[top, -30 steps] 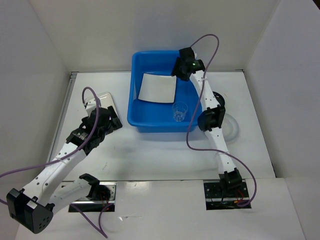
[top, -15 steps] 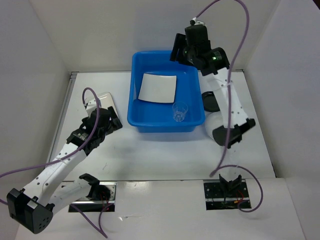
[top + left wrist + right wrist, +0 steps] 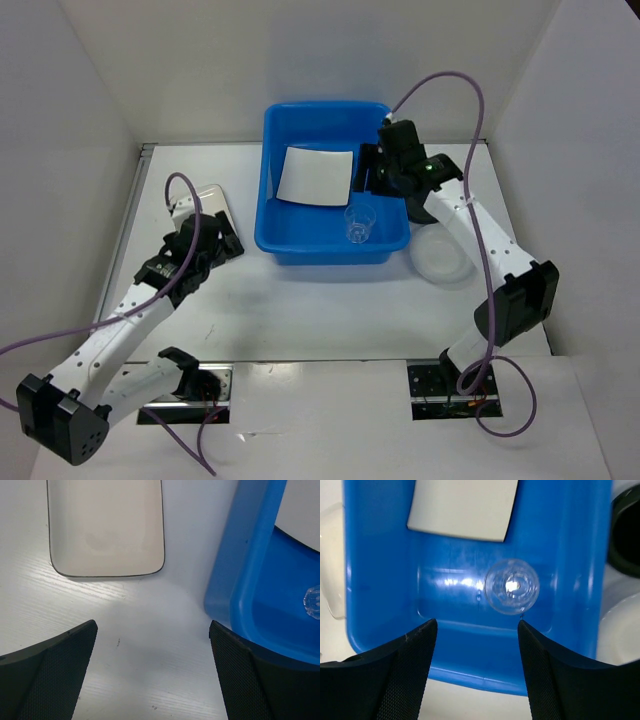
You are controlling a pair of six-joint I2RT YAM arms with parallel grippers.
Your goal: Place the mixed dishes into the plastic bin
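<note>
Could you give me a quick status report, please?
Left gripper, right gripper open, empty. Square white plate, clear cup in bin. Dark-rimmed plate, translucent dish, black plate on table. Nothing blocking.

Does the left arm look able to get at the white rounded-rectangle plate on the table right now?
Probably yes. The white rounded-rectangle plate lies on the table just ahead of the left gripper, whose jaws stand open, with only bare surface between. The blue bin sits off to the side.

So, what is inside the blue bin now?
The blue bin holds a flat square white plate and, nearer the front, a small clear cup. Anything under the plate is covered; the right gripper hides part of the right wall from above.
</note>
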